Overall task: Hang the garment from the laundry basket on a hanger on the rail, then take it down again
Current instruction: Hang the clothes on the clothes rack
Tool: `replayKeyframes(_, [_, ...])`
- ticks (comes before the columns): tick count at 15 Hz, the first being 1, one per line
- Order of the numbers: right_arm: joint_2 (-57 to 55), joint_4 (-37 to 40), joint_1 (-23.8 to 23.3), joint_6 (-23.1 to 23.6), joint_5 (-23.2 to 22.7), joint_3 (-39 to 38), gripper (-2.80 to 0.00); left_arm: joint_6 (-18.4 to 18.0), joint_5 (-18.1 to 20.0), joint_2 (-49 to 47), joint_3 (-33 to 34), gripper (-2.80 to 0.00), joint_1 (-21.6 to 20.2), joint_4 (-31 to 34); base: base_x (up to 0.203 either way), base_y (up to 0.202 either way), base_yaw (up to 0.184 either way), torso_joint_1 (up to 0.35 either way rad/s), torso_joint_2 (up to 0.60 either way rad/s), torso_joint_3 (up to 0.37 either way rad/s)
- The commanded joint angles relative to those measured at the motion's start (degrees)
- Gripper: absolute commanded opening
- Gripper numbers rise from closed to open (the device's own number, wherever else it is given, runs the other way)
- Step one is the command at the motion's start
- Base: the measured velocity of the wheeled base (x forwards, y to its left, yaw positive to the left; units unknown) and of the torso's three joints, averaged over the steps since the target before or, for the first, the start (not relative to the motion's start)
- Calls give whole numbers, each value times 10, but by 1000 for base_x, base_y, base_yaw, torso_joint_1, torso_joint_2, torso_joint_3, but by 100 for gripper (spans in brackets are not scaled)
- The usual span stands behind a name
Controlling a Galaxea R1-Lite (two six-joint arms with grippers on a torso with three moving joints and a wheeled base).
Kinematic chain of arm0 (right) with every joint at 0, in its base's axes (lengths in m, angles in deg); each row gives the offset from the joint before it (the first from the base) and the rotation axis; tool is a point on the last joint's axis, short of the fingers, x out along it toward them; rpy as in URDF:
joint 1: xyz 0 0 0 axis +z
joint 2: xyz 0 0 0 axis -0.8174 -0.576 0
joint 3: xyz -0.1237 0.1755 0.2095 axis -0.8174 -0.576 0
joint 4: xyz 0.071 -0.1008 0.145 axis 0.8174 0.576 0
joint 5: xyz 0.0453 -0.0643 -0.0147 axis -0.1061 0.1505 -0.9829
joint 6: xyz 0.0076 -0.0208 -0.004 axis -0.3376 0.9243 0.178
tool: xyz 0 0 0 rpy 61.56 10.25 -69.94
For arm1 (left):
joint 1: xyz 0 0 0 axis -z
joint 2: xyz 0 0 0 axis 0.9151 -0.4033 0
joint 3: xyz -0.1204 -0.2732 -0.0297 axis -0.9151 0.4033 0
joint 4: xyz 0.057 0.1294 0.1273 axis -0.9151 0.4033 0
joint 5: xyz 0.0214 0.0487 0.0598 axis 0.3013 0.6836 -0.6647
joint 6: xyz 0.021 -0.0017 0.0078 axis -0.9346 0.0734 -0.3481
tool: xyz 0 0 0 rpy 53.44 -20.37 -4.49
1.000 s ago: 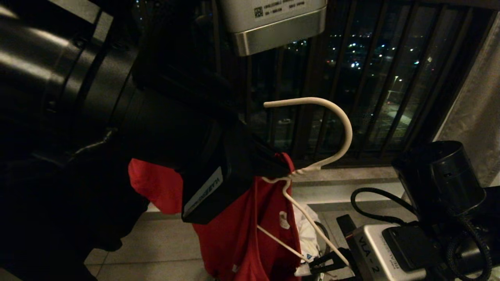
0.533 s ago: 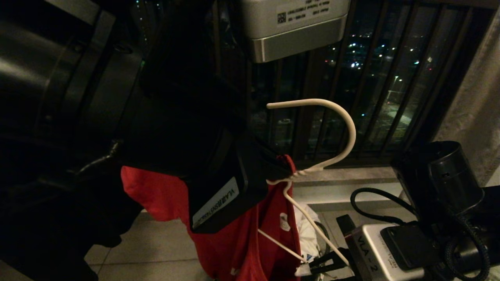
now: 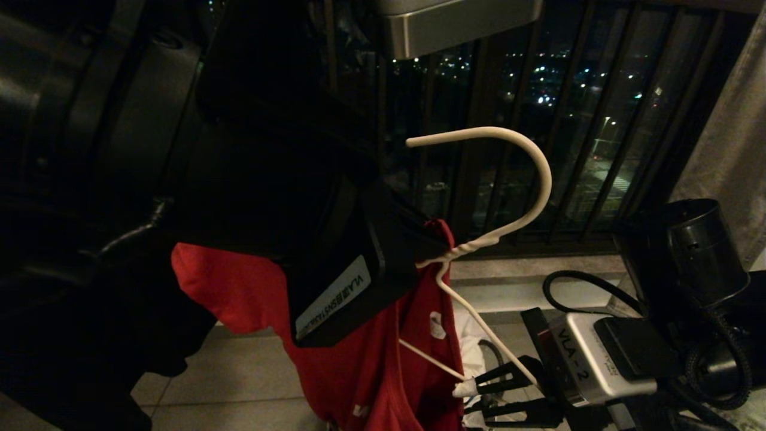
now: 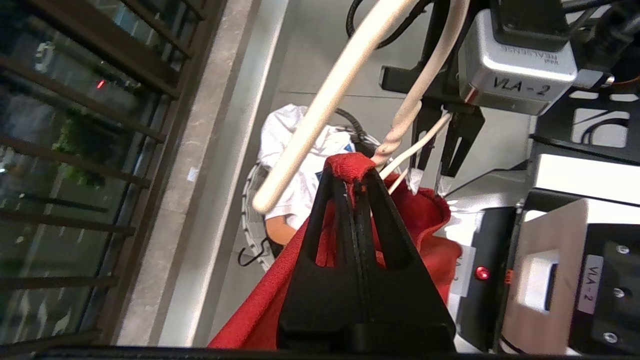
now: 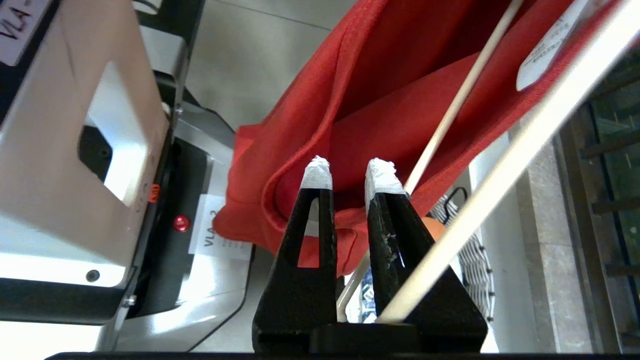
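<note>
The red garment (image 3: 371,371) hangs from my left gripper (image 4: 352,175), which is shut on its collar right beside the twisted neck of the white wire hanger (image 3: 541,179). The hanger's hook stands free in the air before the window. One hanger arm slants down outside the garment to my right gripper (image 5: 349,175). Its taped fingertips (image 5: 316,172) stand a little apart with the wire between them. The laundry basket (image 4: 248,210) sits on the floor below, holding a white T-shirt (image 4: 290,135). The rail is out of view.
Dark balcony railing bars (image 3: 598,120) and a stone ledge (image 3: 526,269) run close behind the hanger. A pale curtain (image 3: 730,149) hangs at the right. My own base (image 4: 550,240) is beside the basket, on the tiled floor (image 3: 239,371).
Both arms have lifted the hanger and garment a little: the hook and my right wrist sit higher in the head view. The railing and ledge have not shifted.
</note>
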Motion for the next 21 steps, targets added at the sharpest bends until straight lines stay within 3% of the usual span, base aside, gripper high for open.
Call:
replayKeyframes(1, [1,3,-5,2,-2,1,-280,-2,-10,2,-1,-280,3,0,0,0,0,0,0,0])
replayKeyframes(3, [2,3,-7,2,-2,1,-280,-3,-44,3,-3,-280,3,0,0,0,0,0,0,0])
replayKeyframes(7, [2,3,-7,2,-2,1,-280,-2,-70,11,-6,-280,2,0,0,0,0,0,0,0])
replayKeyframes(21, [9,3,-4,3,-6,-7,-280,-3,-53,-11,-20,-280,55,2,0,0,0,0,0,0])
